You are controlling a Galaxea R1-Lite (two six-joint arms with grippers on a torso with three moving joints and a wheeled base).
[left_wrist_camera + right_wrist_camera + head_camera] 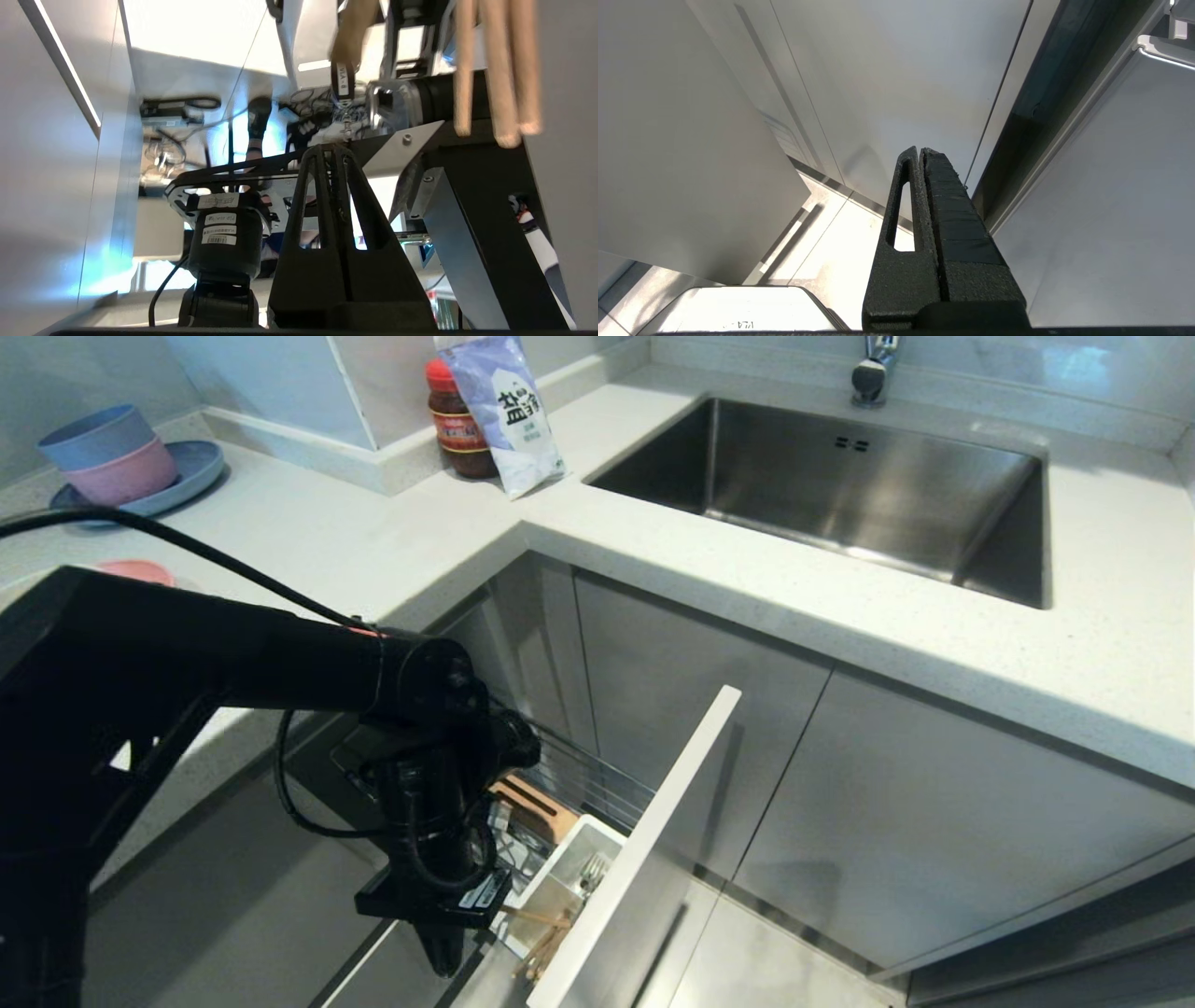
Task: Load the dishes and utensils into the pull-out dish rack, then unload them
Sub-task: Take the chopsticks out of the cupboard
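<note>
Low in the middle of the head view we see the pull-out dish rack [597, 784], a chrome wire basket behind a grey front panel, drawn out from under the pale speckled countertop [392, 541]. Its white rectangular cutlery cup [569, 868] sits against the inside of the panel and holds the slim silver metal fork [592, 872], standing roughly upright with its tines up. Beside the cup, toward the bottom of the frame, lies the pair of light wooden chopsticks [544, 941], long axis slanting from upper right to lower left; whether they rest in the cup we cannot tell. The slotted light-wood strip [537, 807] shows just above the cup.

Our left gripper [446, 959] hangs at the lower centre, pointing down beside the rack, its fingers pressed together with nothing between them. Our right gripper [920, 154] is out of the head view; its own camera shows the fingers closed and empty in front of grey cabinet doors.

At the upper left, a blue bowl stacked in a pink bowl [110, 453] stands on a blue plate [191, 476]. Below it, an edge of the flat round pink plate [138, 571] peeks over the arm. The steel sink [840, 485] fills the upper right.
</note>
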